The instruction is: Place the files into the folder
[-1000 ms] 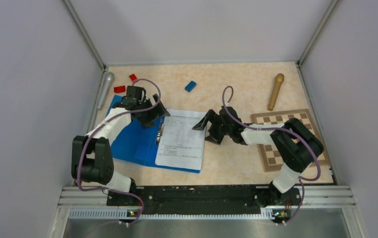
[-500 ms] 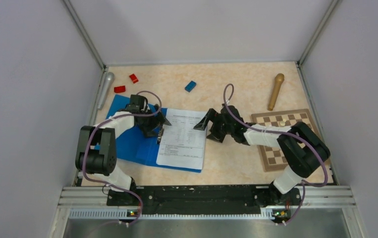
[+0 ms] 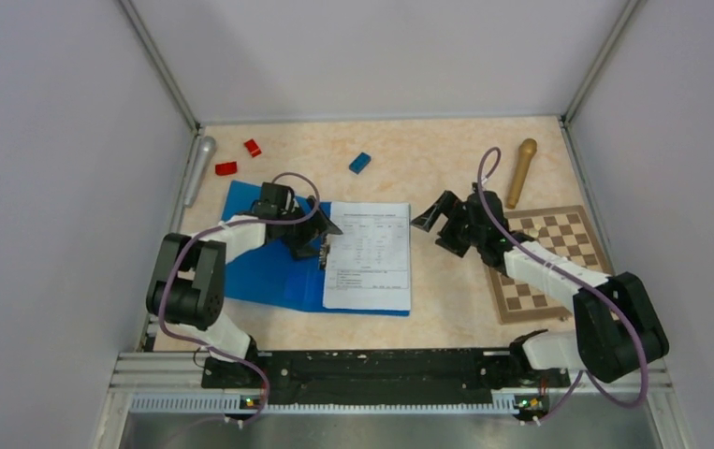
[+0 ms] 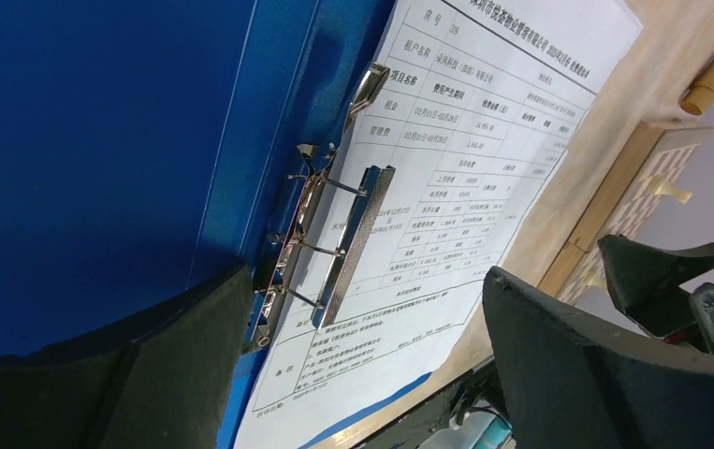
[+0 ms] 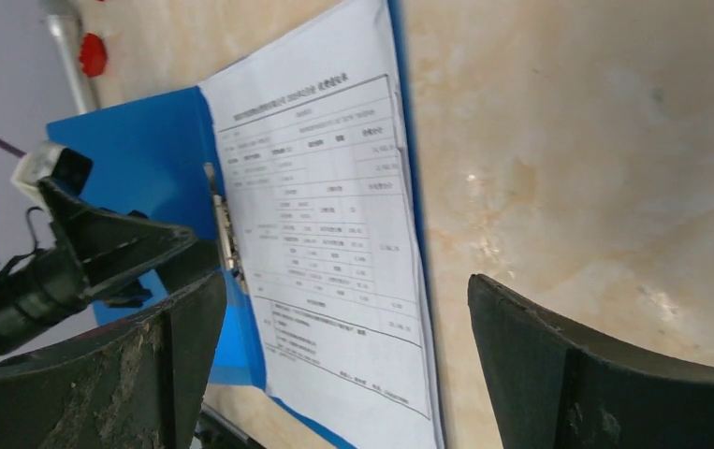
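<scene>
We see the blue folder [image 3: 259,271] lying open on the table [image 3: 428,168], left of centre. Our left gripper [image 3: 327,240] is spread wide over the folder's metal clip [image 4: 334,248] at the spine. The files [image 3: 369,257] lie flat on the folder's right half. Our right gripper [image 3: 430,229], also spread and holding nothing, hovers just right of the sheets, near the chessboard [image 3: 568,234].

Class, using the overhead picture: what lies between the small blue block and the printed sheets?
Nothing. In the top view, only bare tabletop separates the blue block from the sheets.
</scene>
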`<state>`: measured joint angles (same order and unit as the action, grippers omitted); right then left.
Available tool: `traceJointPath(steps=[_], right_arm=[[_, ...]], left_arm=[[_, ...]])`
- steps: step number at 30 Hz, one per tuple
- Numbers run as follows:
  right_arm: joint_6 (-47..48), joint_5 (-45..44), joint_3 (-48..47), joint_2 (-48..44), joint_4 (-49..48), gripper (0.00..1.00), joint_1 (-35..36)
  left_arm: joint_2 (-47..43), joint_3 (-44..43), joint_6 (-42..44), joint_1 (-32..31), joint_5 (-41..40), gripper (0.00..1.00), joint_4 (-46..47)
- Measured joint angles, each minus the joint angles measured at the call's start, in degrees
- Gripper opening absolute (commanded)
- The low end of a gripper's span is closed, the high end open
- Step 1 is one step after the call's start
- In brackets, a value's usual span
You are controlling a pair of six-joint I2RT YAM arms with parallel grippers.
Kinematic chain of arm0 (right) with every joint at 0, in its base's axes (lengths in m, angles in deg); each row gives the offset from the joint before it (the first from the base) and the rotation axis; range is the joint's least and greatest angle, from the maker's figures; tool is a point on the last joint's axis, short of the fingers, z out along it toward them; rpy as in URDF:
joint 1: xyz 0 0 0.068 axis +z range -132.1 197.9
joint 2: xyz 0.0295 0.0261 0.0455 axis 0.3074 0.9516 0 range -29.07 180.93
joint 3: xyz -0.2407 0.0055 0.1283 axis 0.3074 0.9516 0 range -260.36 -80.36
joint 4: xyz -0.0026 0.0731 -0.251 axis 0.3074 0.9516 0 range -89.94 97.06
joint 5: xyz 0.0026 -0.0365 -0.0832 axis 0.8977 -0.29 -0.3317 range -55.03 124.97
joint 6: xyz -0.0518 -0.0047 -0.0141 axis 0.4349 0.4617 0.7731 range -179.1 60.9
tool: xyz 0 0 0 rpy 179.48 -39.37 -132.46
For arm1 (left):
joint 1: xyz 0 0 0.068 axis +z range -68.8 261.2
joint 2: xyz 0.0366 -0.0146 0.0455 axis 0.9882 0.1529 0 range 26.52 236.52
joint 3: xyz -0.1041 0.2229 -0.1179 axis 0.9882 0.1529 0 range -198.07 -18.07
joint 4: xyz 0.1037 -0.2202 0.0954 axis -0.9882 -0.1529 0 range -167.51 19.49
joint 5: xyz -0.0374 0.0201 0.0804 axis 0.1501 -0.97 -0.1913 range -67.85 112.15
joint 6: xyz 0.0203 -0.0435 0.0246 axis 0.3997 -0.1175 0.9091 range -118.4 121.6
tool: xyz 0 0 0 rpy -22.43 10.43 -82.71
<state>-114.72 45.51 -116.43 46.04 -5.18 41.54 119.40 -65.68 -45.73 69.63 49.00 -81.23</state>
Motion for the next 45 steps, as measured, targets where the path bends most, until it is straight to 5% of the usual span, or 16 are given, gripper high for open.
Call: traceJointPath(steps=[9, 15, 20, 27, 45], right_arm=[[6.29, 1.55, 0.02, 2.62, 5.75, 0.99, -1.05], [8.0, 1.81, -0.11, 4.28, 6.75, 0.98, -1.16], [8.15, 2.56, -1.51, 6.12, 6.99, 0.98, -1.16], [8.15, 2.82, -1.53, 6.19, 7.02, 0.98, -1.16], [8.09, 3.65, -1.53, 6.19, 6.56, 0.98, -1.18]], left_arm=[[-3.21, -2.82, 0.2, -5.92, -8.02, 0.96, -7.56], [-5.16, -13.11, 3.78, -6.03, -18.53, 0.74, -15.06], [4.63, -25.11, 7.19, -6.67, -25.64, 0.55, -19.28], [15.04, -27.98, 10.23, -9.25, -29.51, 0.52, -24.52], [22.05, -35.5, 14.19, -12.66, -34.38, 0.42, -29.57]])
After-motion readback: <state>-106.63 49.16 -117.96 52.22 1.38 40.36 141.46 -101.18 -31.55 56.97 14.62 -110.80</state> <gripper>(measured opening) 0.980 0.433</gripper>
